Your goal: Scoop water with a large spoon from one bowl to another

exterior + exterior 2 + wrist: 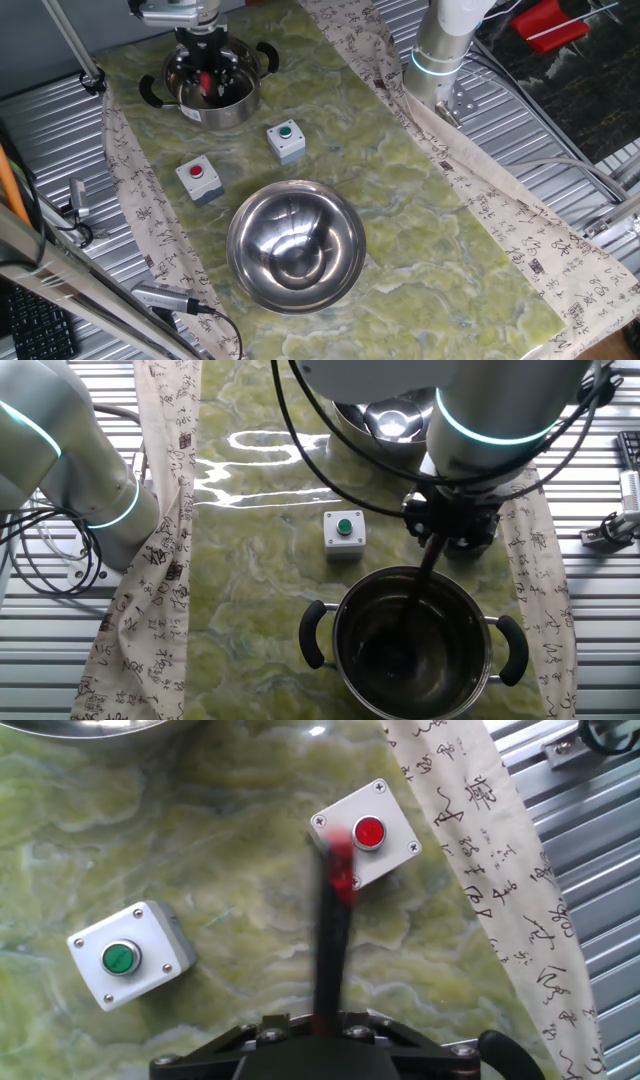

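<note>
Two vessels: pot (212, 88) at the mat's far end, wide bowl (296, 246) near the front edge. Two button boxes, red (199, 178) and green (285, 139), lie between them. Gripper (208, 62) clamps the spoon (206, 82) inside the pot. Spoon bowl hidden; water indiscernible.

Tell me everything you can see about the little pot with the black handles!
The pot is small, round and deep, made of shiny steel, with two black loop handles on opposite sides. It stands upright on the green marbled table, at the far end from the wide shiny bowl, with no lid. The gripper hangs over it, and the spoon, with its red part, reaches down inside. The inside looks dark; I cannot tell how much water it holds.
</note>
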